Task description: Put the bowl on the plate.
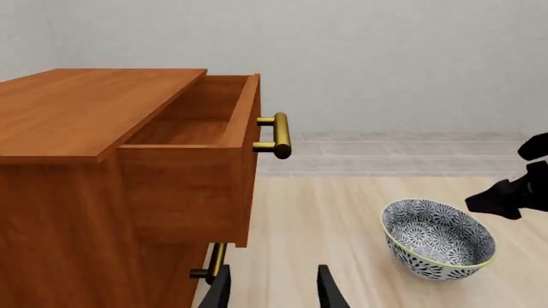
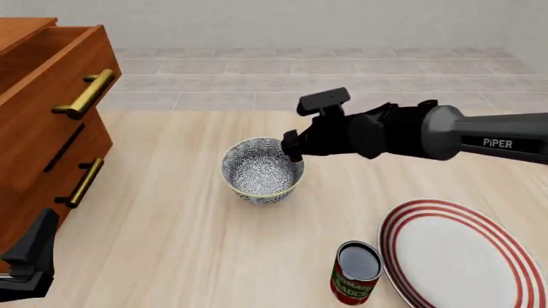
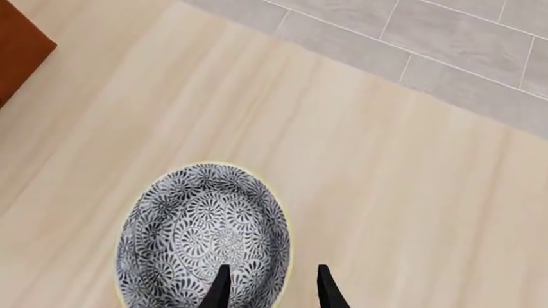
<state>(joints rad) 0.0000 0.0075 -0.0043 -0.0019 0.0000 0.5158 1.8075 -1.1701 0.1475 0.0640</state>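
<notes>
The bowl (image 2: 261, 170), blue-grey floral with a pale rim, stands upright on the wooden table, left of centre. My right gripper (image 2: 291, 146) hovers over its right rim. In the right wrist view the right gripper (image 3: 272, 290) is open, one finger over the inside of the bowl (image 3: 197, 237) and the other outside its rim. The plate (image 2: 466, 256), white with red rings, lies at the near right, apart from the bowl. My left gripper (image 1: 272, 292) is open and holds nothing; from it the bowl (image 1: 437, 237) shows off to the side.
A wooden cabinet (image 2: 43, 128) fills the left side, its top drawer (image 1: 197, 122) pulled open, with brass handles (image 1: 281, 135). A red-labelled tin can (image 2: 355, 273) stands just left of the plate. A dark part of the left arm (image 2: 30, 260) sits at the near left corner.
</notes>
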